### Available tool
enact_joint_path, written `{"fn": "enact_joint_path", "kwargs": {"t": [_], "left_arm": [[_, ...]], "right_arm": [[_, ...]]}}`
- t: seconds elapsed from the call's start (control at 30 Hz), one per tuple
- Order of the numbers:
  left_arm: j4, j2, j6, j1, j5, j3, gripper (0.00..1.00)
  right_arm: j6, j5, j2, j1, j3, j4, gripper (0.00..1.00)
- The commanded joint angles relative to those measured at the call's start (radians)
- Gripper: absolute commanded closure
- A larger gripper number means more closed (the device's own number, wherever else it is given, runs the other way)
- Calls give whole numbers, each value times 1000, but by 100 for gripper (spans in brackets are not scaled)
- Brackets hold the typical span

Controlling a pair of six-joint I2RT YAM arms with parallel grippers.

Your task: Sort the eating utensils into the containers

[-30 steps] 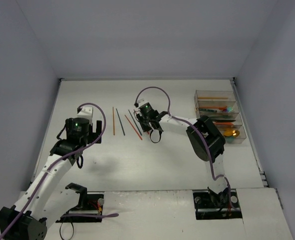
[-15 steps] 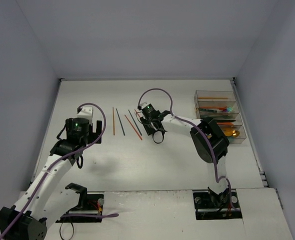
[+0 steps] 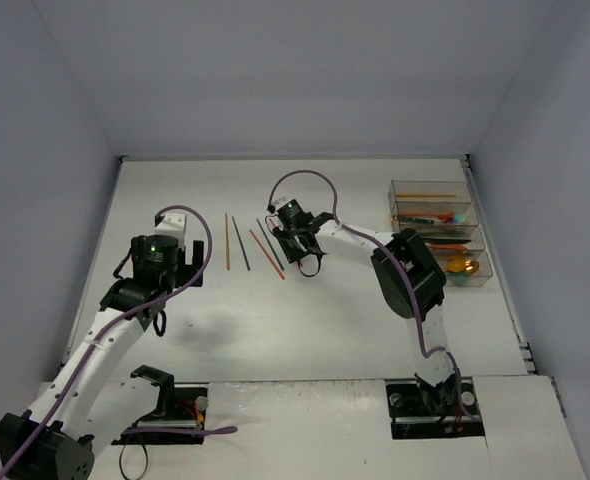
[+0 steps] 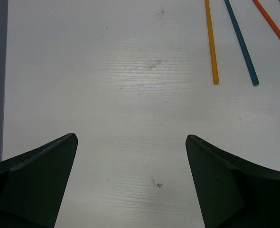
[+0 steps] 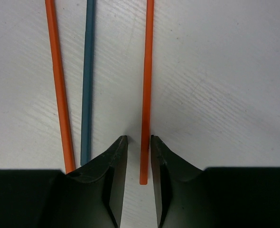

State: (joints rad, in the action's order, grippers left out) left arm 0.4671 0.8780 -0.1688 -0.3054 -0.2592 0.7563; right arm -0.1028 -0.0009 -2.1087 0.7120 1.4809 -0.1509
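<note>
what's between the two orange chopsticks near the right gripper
One slim teal chopstick, close beside the orange chopstick outside the jaws; the other orange chopstick runs between the right gripper's fingertips. Seen in the right wrist view.

I have my left arm [image 3: 100,335] leaning toward 1 o'clock, with the left hand [image 4: 131,137] spread fully wide. My right arm [image 3: 415,285] bends at the elbow and stretches toward 10 o'clock. The right hand [image 5: 139,137] is down low, its fingers [image 5: 114,175] only a narrow slit apart.
</note>
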Motion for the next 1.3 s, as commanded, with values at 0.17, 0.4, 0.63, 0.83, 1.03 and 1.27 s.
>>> {"fn": "enact_joint_path", "kwargs": {"t": [0.17, 0.4, 0.63, 0.83, 1.03, 1.27], "left_arm": [[-44, -13, 8, 5, -2, 21, 2], [-42, -18, 8, 5, -2, 20, 3], [-44, -23, 8, 5, -2, 20, 3], [-45, -30, 9, 5, -5, 21, 3], [-45, -34, 10, 5, -9, 22, 3], [-45, -37, 10, 5, -12, 23, 3]], "right_arm": [[5, -18, -88, -28, 58, -67, 88], [-5, -43, -67, -74, 115, -68, 100], [-54, -78, 86, -172, 182, -51, 100], [-182, 14, 260, -298, 165, -3, 100], [-467, 147, 378, -500, 15, 64, 100], [-818, 339, 412, -622, -74, 100, 100]]}}
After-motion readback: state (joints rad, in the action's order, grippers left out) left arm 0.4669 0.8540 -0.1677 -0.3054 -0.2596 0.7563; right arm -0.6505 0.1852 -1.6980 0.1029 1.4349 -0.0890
